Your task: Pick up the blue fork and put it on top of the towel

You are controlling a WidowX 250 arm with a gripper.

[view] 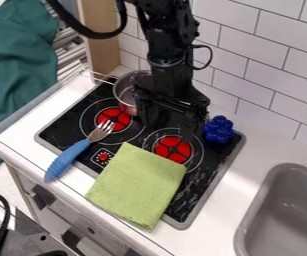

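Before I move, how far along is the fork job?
Nothing looks done yet: the blue fork lies beside the green towel, partly on the stove. The open gripper hangs over the stove with nothing in hand. Picking up the fork and laying it on the towel are both left.

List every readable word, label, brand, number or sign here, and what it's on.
Nothing readable to quote.
Stovetop dial marking: tiny white marks around a red centre, too small to tell if they are characters.
Blue fork, green towel: no text seen.
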